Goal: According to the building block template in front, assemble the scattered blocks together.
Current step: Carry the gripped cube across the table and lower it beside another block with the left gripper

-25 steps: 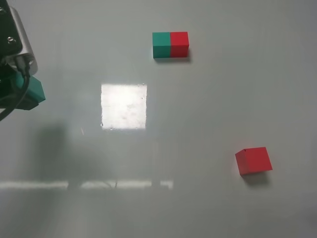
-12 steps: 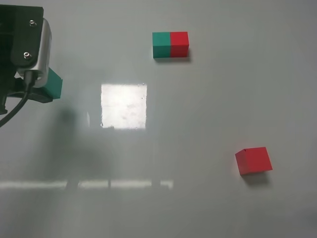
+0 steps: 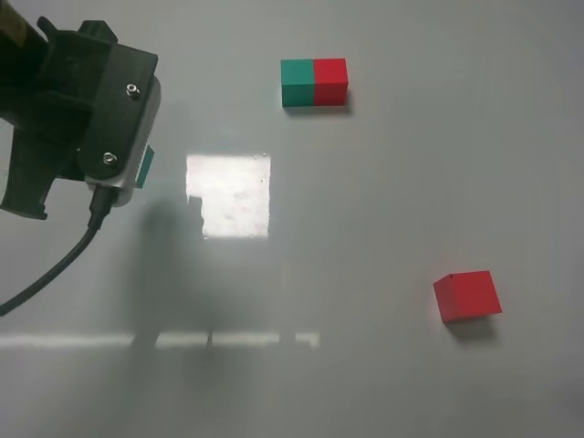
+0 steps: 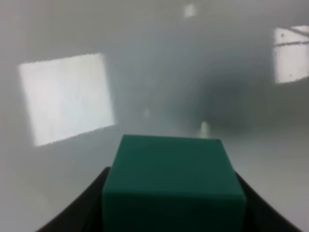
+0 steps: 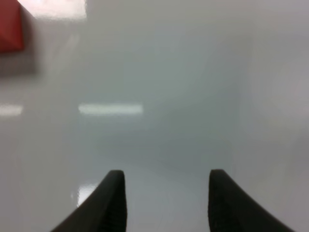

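Gripping the teal-green cube (image 4: 174, 186) above the surface (image 3: 365, 219), the left hand (image 4: 171, 193) hangs far from the red cube (image 3: 467, 295) and two-colour template (image 3: 314, 82), while the right hand (image 5: 164, 203) looks empty, gapped.

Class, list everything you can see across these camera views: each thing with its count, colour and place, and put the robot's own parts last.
Joined two-colour bar: one, teal-green half left, red half right, far middle of the table.
Loose red cube: one, red, near right of the table, alone.
Loose green cube: one, teal-green, held in the left claw, off the table.
Table: one, pale grey, glossy, with bright window reflections.
Left claw: one, black, shut on the green cube, at the far left.
Right claw: one, black, holding nothing, seen only in its wrist view.
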